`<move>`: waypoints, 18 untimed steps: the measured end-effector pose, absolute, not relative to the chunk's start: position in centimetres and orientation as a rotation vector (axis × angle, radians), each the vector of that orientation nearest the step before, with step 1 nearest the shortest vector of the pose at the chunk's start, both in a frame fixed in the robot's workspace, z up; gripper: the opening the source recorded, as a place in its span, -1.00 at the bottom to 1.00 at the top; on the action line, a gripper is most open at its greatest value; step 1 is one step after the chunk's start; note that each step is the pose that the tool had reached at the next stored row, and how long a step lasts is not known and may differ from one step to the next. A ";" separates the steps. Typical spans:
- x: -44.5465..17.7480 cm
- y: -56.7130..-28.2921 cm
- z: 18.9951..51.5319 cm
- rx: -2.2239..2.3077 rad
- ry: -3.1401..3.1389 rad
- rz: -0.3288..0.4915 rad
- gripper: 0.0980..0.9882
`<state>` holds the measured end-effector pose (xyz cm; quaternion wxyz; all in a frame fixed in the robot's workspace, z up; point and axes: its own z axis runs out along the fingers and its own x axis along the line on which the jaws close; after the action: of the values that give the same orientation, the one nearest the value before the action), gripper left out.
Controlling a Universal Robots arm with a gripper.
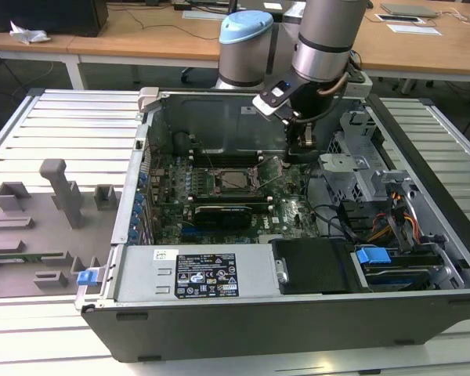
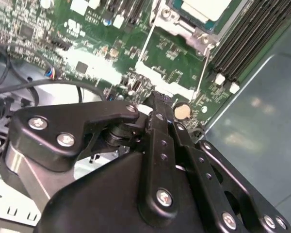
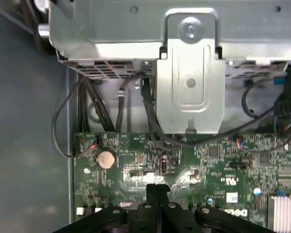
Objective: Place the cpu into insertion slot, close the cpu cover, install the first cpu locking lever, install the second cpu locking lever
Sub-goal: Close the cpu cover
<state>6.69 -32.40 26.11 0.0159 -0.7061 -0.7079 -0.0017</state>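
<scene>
Hovering just to the exterior view's right of the insertion slot (image 1: 216,182), low over the glossy green motherboard (image 3: 208,165), the gripper (image 1: 301,153) has its two matte black fingers (image 3: 152,190) pressed flat together, a thin seam between them and nothing clamped. In the second wrist view the gripper (image 2: 155,99) tapers to a blunt tip, its bolted black linkages studded with round silver screws. The cpu (image 1: 236,180) sits inside the slot, a flat square with a dull silver-grey top. The cpu cover (image 2: 186,26) – a thin stamped frame of bright metal – seems to stand tilted up, open beside the chip. Two slim wire levers (image 2: 143,46) run out from the slot's corners across the board, straight and shiny; they look unlatched. Beside the slot, long narrow black memory slots (image 2: 254,31) with white end clips lie in parallel rows. Farther from the slot, near the fingertips, a round coin battery (image 3: 106,158) glints pale gold, and past it a folded grey sheet-metal bracket (image 3: 190,73) rises over loops of black cable (image 3: 63,131).
</scene>
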 end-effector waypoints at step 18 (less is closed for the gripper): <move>7.0 -32.0 24.0 -2.229 -2.180 -0.015 -0.98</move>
<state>6.98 -31.97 23.95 0.0119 -0.7150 -0.6990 -0.0049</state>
